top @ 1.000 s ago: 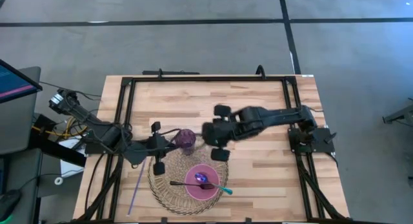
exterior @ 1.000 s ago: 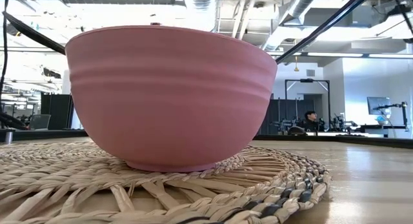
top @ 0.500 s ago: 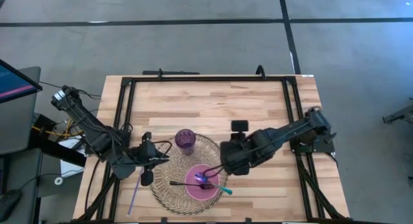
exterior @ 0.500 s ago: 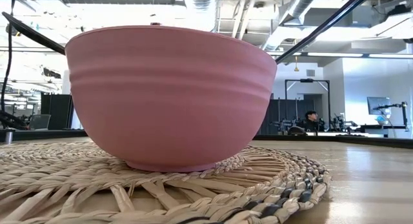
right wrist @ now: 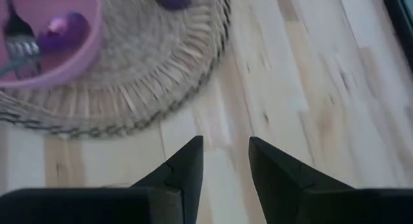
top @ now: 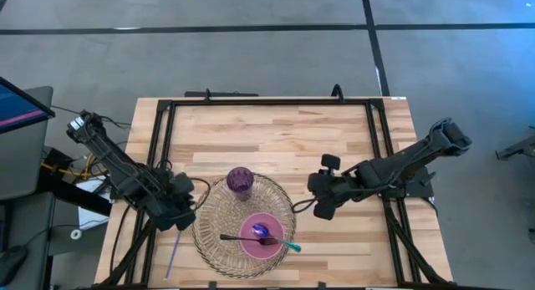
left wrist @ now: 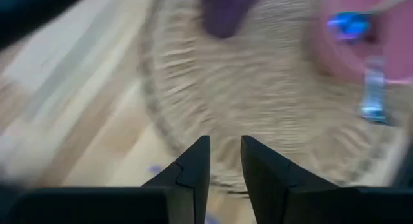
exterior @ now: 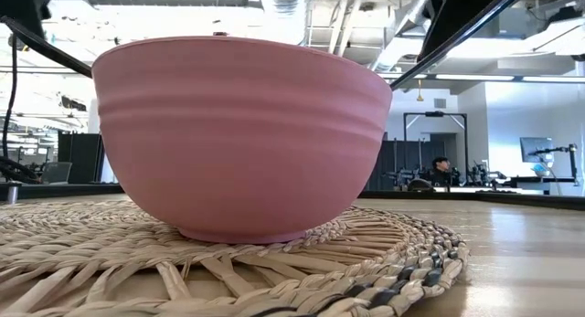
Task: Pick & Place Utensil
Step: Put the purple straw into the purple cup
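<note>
The wooden table (top: 334,139) carries a round woven mat (top: 216,240); a purple straw (top: 173,250) lies beside it.

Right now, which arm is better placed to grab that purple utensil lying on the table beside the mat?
Left, probably. The left gripper hangs just above the purple utensil at the woven mat's left edge, while the right gripper sits across the mat.

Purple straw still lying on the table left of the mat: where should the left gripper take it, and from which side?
Take the purple straw near mid-length, from straight above, fingers closing across its thin shaft. It lies flat on the wooden table, running front to back just off the woven mat, with the left gripper nearby, so no side approach looks workable.
</note>
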